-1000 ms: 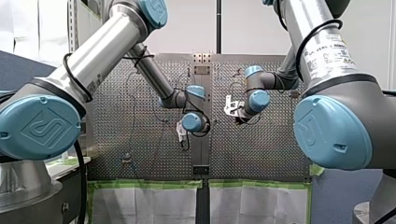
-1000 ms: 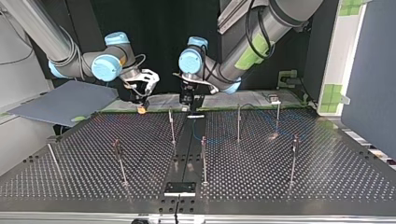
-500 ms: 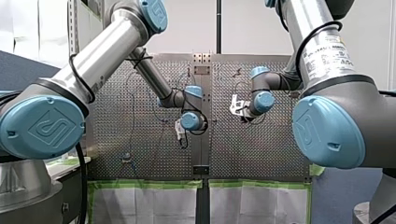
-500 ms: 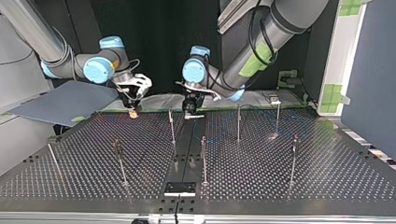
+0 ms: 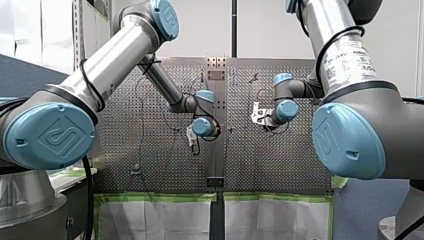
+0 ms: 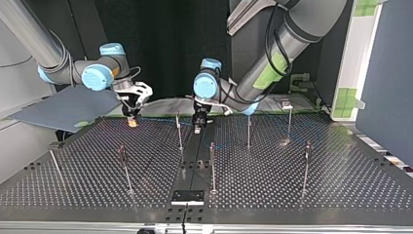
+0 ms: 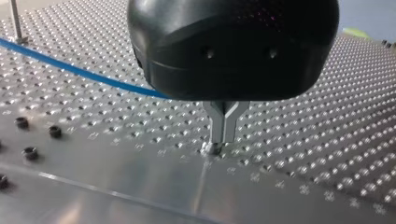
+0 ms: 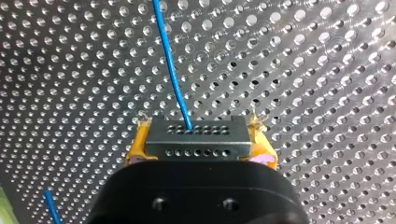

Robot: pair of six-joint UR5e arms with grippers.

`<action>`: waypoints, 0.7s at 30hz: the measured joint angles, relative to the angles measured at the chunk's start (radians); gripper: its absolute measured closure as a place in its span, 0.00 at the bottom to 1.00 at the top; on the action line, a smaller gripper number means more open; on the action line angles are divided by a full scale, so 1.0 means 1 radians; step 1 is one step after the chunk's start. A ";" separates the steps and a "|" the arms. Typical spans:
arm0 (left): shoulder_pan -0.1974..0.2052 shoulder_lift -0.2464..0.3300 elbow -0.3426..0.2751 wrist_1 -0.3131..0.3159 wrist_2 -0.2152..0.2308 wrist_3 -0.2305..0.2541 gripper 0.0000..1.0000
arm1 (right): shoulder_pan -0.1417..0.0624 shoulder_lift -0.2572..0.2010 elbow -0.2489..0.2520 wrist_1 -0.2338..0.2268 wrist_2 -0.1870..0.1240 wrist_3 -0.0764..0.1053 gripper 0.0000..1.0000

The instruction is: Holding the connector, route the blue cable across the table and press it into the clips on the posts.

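Note:
My right gripper (image 8: 201,148) is shut on a grey connector (image 8: 196,136) with rows of small holes, its yellow pads (image 8: 137,145) on both ends. The blue cable (image 8: 170,70) runs out of the connector over the perforated table. In the top view my right gripper (image 6: 132,121) hangs low at the far left and the cable (image 6: 158,118) stretches from it towards the middle. My left gripper (image 7: 219,140) is shut, its metal fingertips down at the table with nothing seen between them; the cable (image 7: 79,71) passes behind it. It stands near the table's middle seam (image 6: 198,127).
Several thin upright posts stand across the table, such as post (image 6: 179,130), post (image 6: 248,127), post (image 6: 212,163) and post (image 6: 125,168). A grey sheet (image 6: 68,105) lies past the table's far left corner. A black plate (image 6: 187,196) sits at the near edge.
My right gripper has carried the connector towards the top view's left and drawn the cable out. My left gripper has come down and nearer the camera, to the table.

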 joint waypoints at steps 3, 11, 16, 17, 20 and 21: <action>0.007 0.000 0.012 -0.021 0.000 0.010 1.00 | -0.006 0.002 -0.015 0.000 -0.005 0.000 1.00; 0.010 0.000 0.017 -0.047 0.000 0.021 0.93 | -0.024 0.020 -0.061 0.001 -0.034 0.007 1.00; 0.007 0.001 0.018 -0.064 0.007 0.022 0.33 | -0.032 0.024 -0.073 0.002 -0.045 0.008 1.00; 0.005 0.001 0.018 -0.068 0.008 0.022 0.17 | -0.033 0.024 -0.074 0.003 -0.047 0.008 1.00; -0.002 0.001 0.018 -0.082 0.006 0.027 0.00 | -0.034 0.024 -0.075 0.004 -0.050 0.008 1.00; -0.005 0.001 0.018 -0.087 0.005 0.029 0.00 | -0.034 0.024 -0.075 0.005 -0.051 0.008 1.00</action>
